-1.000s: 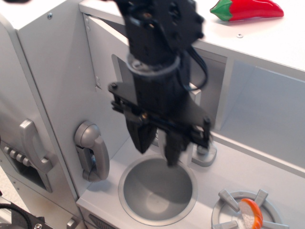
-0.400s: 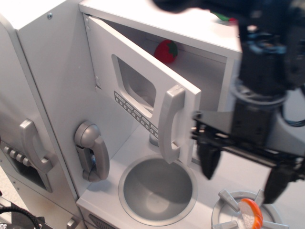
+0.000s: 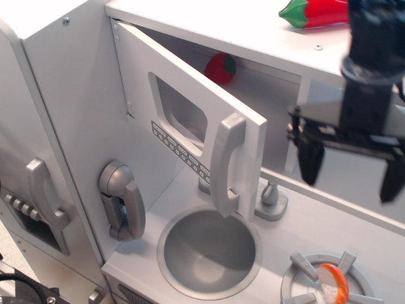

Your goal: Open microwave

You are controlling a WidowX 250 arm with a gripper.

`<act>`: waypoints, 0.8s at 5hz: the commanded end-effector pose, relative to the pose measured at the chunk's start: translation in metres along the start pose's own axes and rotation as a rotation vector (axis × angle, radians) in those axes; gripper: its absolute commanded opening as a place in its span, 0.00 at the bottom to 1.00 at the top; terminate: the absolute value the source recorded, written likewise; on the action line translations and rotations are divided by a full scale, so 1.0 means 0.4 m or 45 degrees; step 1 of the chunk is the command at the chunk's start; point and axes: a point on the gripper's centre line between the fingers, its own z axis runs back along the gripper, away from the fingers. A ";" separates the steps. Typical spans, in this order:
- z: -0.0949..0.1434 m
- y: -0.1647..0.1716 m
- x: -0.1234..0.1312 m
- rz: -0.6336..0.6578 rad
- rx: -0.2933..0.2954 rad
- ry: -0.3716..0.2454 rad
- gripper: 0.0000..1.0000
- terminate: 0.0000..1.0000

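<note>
Nearest the camera, a round sink [image 3: 209,252] is set in the counter, w/ a burner [image 3: 326,282] at right holding an orange-white item. Just behind, the microwave [image 3: 190,120] door is seen swung well out on its left-side hinge; a red strawberry [image 3: 220,68] is exposed inside. The door is judged light, stiff plastic/wood, easily swung; best taken at the vertical silver handle [image 3: 226,164] on its free edge. The gripper [image 3: 350,170] is hung right of the door, apart from it, fingers spread, nothing held. Farthest, a red pepper [image 3: 314,12] is laid on top.
</note>
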 end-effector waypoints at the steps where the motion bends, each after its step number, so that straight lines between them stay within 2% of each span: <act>1: 0.034 0.129 0.055 0.022 0.007 -0.114 1.00 0.00; 2: 0.048 0.184 0.051 0.065 -0.005 -0.140 1.00 0.00; 3: 0.068 0.224 0.019 0.062 0.025 -0.173 1.00 0.00; 4: 0.077 0.270 -0.013 0.040 0.020 -0.163 1.00 0.00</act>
